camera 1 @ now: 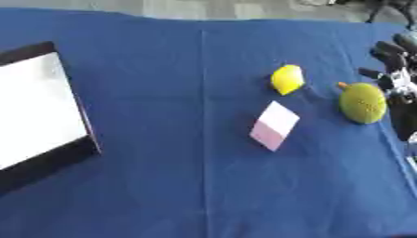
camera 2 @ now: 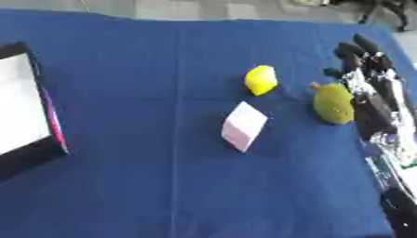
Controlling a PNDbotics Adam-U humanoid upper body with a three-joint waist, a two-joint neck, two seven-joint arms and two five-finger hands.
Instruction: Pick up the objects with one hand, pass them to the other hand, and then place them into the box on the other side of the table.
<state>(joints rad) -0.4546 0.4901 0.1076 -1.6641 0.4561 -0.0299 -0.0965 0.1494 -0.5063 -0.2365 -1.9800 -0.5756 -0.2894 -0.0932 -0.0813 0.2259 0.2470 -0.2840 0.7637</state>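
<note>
In the left eye view, your right hand (camera 1: 397,65) comes in at the right edge of the frame, upper half, its dark fingers spread and fairly straight, holding nothing; it appears just beside the round olive-green fruit with a short orange stem (camera 1: 362,102), and whether a finger touches the fruit you cannot tell from here. Left of that fruit, upper right of centre, lies the small yellow lemon-shaped object (camera 1: 286,79), and below it, near the middle of the frame, the pale pink-and-white rectangular block (camera 1: 274,125) rests tilted on the blue tablecloth (camera 1: 179,176). The black-rimmed box with a white inside (camera 1: 79,116) fills the left edge, well apart from all three objects. Your left hand shows nowhere. In the right eye view, the hand appears more fully at the right edge, fingers extended above and behind the green fruit, palm appearing close to its right side. Judging by its look, the fruit is probably a light, rigid toy with a bumpy skin that should not slip easily; take it around its widest middle, fingers on one flank and thumb on the other, rather than by the stem. The lemon looks smoother and may roll; the block is flat-sided and should sit steadily between opposing faces.
</note>
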